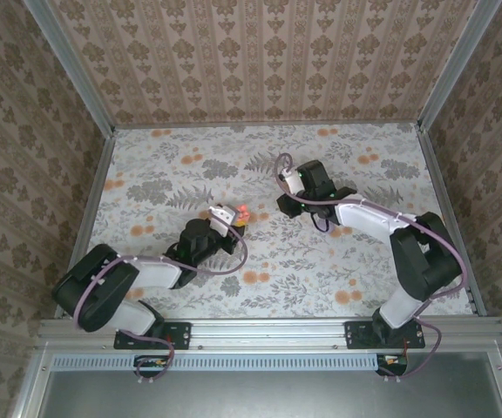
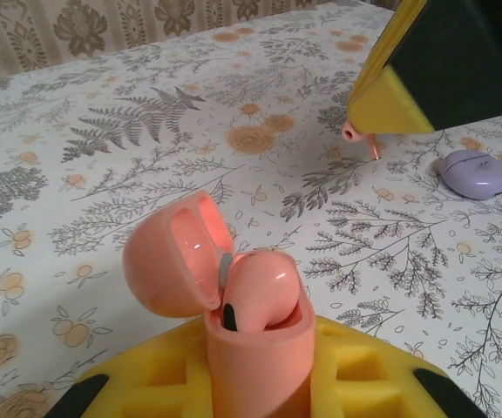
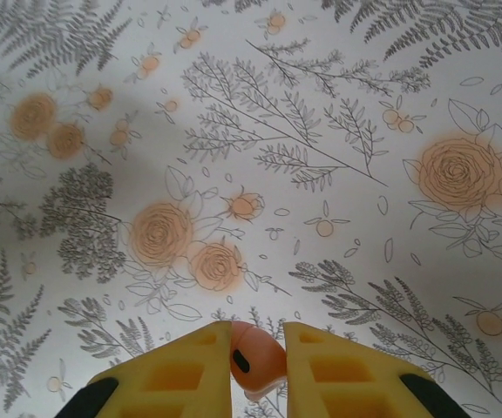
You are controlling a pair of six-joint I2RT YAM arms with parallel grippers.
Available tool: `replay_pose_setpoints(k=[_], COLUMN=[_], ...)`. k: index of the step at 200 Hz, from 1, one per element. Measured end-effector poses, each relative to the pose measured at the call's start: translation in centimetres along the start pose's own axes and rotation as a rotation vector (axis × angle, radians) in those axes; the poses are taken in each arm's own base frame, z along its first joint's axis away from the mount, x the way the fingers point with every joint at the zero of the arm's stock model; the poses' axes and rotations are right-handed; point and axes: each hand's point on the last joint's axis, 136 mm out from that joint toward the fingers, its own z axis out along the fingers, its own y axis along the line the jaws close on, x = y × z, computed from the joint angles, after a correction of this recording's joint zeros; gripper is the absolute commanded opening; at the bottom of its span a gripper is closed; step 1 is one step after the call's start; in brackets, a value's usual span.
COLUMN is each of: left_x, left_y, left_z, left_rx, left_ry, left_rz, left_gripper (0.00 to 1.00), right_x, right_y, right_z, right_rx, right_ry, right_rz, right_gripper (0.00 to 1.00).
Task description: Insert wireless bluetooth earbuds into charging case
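Progress: 1 tiny coral-pink earbud (image 2: 264,287) sits in the open, rounded coral-pink plastic case (image 2: 251,357) clamped by my left gripper (image 2: 258,392); right gripper (image 3: 258,335) pinches earbud 2 (image 3: 253,359), uninserted.

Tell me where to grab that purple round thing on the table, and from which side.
Come from straight above and pinch across opposite edges of the purple disc. It lies flat and low on the table, with a domed top, so a side approach probably offers little to pinch.
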Motion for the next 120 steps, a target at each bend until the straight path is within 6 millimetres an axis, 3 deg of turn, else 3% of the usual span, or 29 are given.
replay_pose_setpoints(k=[67,120], left_x=[0.8,-2.2], left_y=[-1.8,-3.3], left_z=[2.1,2.7], left_rx=[0.080,0.154], left_ry=[-0.048,-0.140], left_rz=[-0.054,-0.053], left_gripper=[0.12,0.12], right_x=[-2.4,-3.7], right_y=[1.6,3.1], right_z=[-3.3,-6.0], right_rx=[-0.069,-0.130], right_ry=[-0.240,-0.396], right_rz=[-0.012,-0.065], right_gripper=[0.19,0.20])
